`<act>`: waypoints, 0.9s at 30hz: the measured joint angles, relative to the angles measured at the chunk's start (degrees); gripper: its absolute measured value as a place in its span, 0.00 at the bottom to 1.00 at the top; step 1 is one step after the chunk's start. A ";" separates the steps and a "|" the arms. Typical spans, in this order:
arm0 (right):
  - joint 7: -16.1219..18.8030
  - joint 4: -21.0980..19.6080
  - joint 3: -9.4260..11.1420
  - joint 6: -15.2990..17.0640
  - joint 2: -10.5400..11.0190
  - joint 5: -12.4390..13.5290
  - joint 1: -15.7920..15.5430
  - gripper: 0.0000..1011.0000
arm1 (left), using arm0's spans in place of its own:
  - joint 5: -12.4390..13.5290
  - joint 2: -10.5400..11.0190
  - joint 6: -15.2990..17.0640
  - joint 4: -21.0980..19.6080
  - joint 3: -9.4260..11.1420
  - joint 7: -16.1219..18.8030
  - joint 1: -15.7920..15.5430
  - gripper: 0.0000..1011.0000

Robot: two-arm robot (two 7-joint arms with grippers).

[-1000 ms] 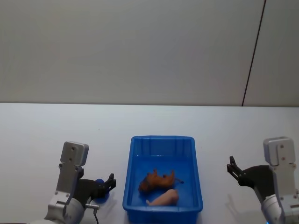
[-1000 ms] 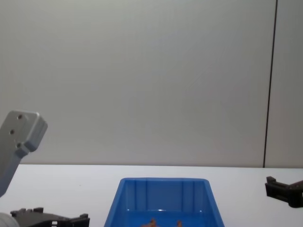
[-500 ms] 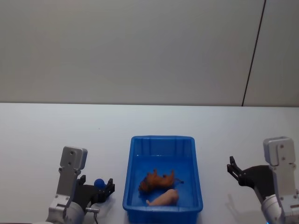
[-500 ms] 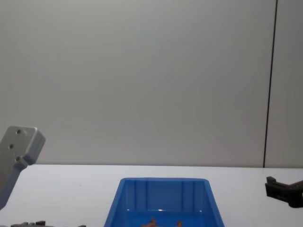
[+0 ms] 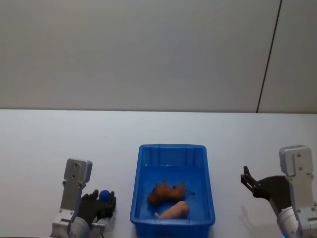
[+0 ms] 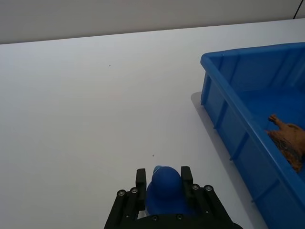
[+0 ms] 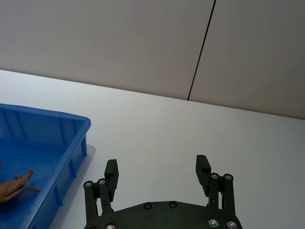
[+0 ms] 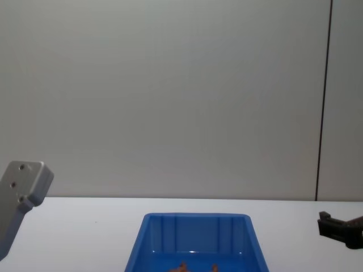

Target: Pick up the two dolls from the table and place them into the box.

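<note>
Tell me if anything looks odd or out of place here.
Both dolls, the reddish-brown doll and the pale pink doll, lie in the blue box. The odd bit: the left gripper is shut on a small blue object.

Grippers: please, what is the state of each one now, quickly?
Left gripper: shut on a small blue object, left of the blue bin.
Right gripper: open, holding nothing, right of the bin.
</note>
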 joint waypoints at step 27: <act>0.00 0.00 0.00 0.00 0.00 0.00 0.00 0.99 | 4.77 0.35 -3.88 -6.45 -0.63 -2.16 0.30 0.18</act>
